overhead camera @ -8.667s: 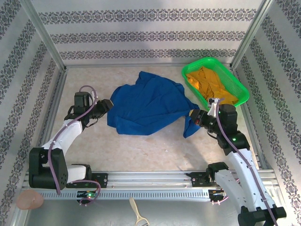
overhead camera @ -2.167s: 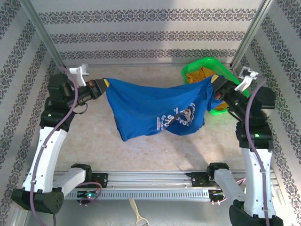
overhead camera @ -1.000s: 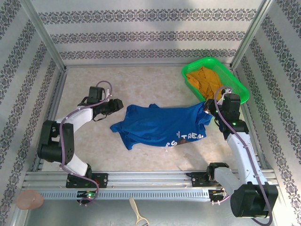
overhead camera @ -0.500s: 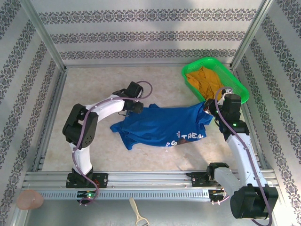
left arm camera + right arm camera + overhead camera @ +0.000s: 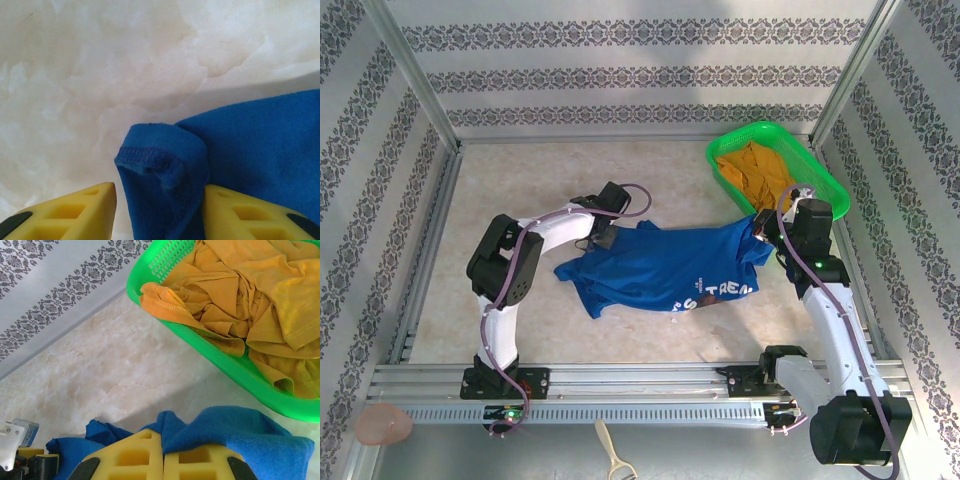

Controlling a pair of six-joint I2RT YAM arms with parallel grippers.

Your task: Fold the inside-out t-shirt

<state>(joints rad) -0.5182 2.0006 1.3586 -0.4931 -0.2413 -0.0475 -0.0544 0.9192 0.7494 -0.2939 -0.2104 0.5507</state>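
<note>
Top view: the inside-out t-shirt (image 5: pixel 660 262) lies in a rumpled heap at mid-table, spread roughly 9 to 3 o'clock; white lettering (image 5: pixel 718 292) shows along its 5 o'clock edge.

Left gripper (image 5: pixel 602 236) is low at the shirt's 11 o'clock edge; on its wrist view the left gripper (image 5: pixel 158 212) has its jaws partly apart, straddling a rolled, stitched hem fold; not closed on it as far as I can see.

Right gripper (image 5: pixel 761 232) sits at the shirt's 2 o'clock corner; jaws pressed together with blue cloth pinched, corner lifted well off the table (image 5: pixel 520 180).

Green basket (image 5: pixel 712 158) with an orange garment (image 5: pixel 765 175) stands at 2 o'clock, just beside the right gripper.

Progress, my judgement: early; 0 folds made; cloth neither flat nor squared. Left to do: secure the 2nd corner, spread flat, then fold.
</note>
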